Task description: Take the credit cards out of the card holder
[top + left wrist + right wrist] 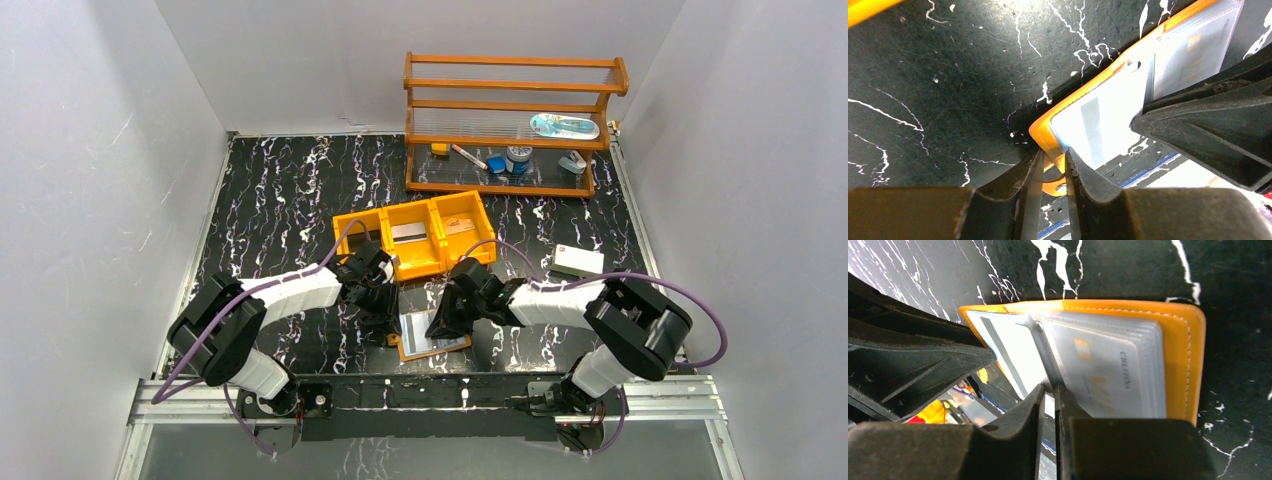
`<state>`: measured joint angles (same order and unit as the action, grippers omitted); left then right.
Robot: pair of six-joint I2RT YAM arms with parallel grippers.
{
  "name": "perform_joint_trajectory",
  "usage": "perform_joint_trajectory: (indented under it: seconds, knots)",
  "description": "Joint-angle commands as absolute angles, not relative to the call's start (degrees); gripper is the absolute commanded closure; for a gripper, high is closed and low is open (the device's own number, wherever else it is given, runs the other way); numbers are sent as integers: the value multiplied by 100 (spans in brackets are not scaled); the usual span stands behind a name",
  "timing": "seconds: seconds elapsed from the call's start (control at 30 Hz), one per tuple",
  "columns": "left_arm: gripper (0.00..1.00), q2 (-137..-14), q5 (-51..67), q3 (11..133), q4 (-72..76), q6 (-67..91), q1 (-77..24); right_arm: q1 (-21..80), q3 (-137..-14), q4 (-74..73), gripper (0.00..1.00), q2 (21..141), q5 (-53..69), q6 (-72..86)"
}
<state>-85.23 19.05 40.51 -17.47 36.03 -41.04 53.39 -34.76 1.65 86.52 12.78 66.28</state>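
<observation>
Pinching open card holder (430, 335) between left jaws, right jaws.

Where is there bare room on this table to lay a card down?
Bare tabletop lies left of the orange tray, up to the wall; and right of the tray, around the white box. Crowded: the near middle, where the left tool and right tool meet over the card holder.
</observation>
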Motion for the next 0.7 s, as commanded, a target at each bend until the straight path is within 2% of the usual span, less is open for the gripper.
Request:
perform_joint_trajectory:
  seconds: [0.0,0.13,0.27,0.33,0.57,0.67]
  knots:
    - [79,-8798,1638,3946,-1889,3556,-4240,5225,-3171,1019,83,8417,1667,6764]
    - [80,-8833,1628,3977,-1890,3544,-4260,5207,-3084,1335,85,8423,1820,6803]
    - [81,-8861,1556,3986,-1922,3539,-4279,5187,-3031,1373,97,8376,1808,6794]
    - [85,-8919,1443,3979,-1974,3526,-4299,5145,-2965,1262,99,8194,1699,6750]
    - [90,-9053,1151,3924,-2030,3454,-4350,4849,-2621,687,98,7594,1561,6399]
    - [85,-8899,1169,4075,-2075,3456,-4367,4830,-2560,999,96,7683,1730,6483]
